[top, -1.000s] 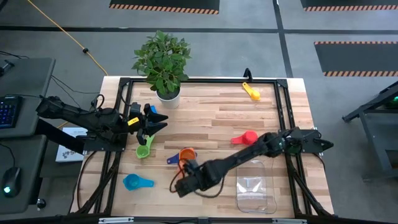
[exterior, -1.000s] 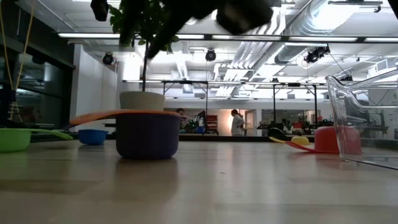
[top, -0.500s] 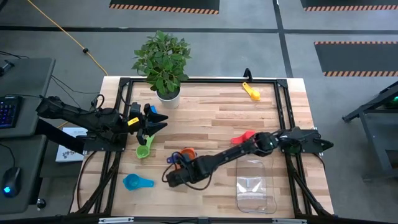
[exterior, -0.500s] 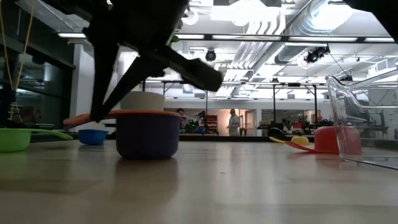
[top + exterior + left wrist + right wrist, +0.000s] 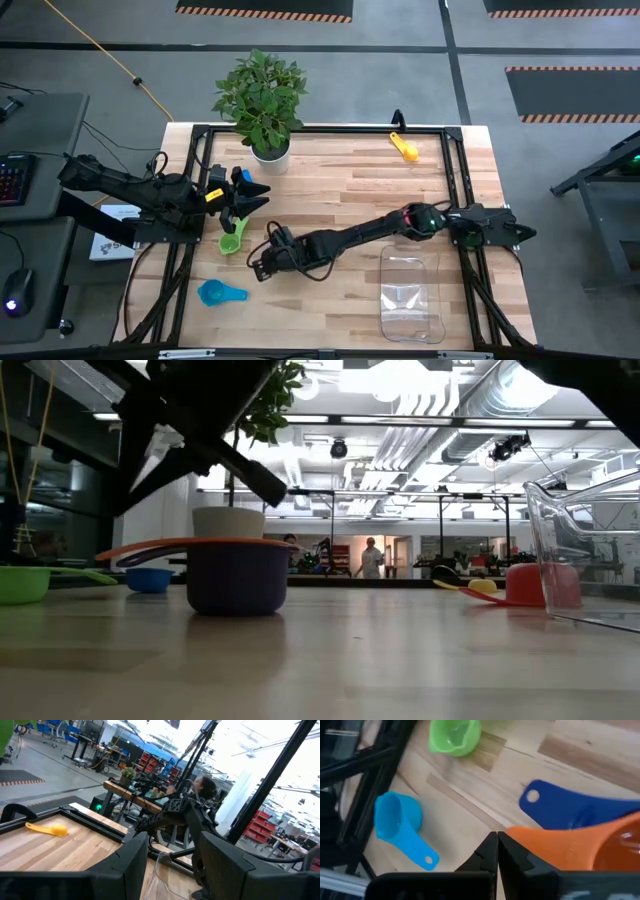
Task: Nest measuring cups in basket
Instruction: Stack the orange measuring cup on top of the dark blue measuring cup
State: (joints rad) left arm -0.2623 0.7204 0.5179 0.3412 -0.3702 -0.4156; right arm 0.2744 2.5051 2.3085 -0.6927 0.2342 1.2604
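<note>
The orange measuring cup (image 5: 235, 543) sits nested in the dark blue cup (image 5: 237, 575) at mid-table; my right arm hides both in the high view. My right gripper (image 5: 497, 851) is shut and empty, pointing steeply down just off the free end of the orange handle (image 5: 555, 845), with a gap above it in the low view. The green cup (image 5: 230, 243), light blue cup (image 5: 220, 293) and yellow cup (image 5: 405, 150) lie apart on the table; the red cup (image 5: 535, 585) shows only in the low view. The clear basket (image 5: 410, 295) stands near right. My left gripper (image 5: 252, 195) waits open at the left.
A white pot with a green plant (image 5: 268, 150) stands at the far left of the table. A black frame (image 5: 330, 130) runs around the tabletop. My right arm (image 5: 370, 232) stretches low across the middle of the table from the right.
My right gripper has swung from near the table's front edge toward the left edge and a little farther back, sinking slightly and tipping more steeply down, and now hangs by the end of the orange handle. The cups have not moved, except that the handles of the nested pair have shifted a little.
</note>
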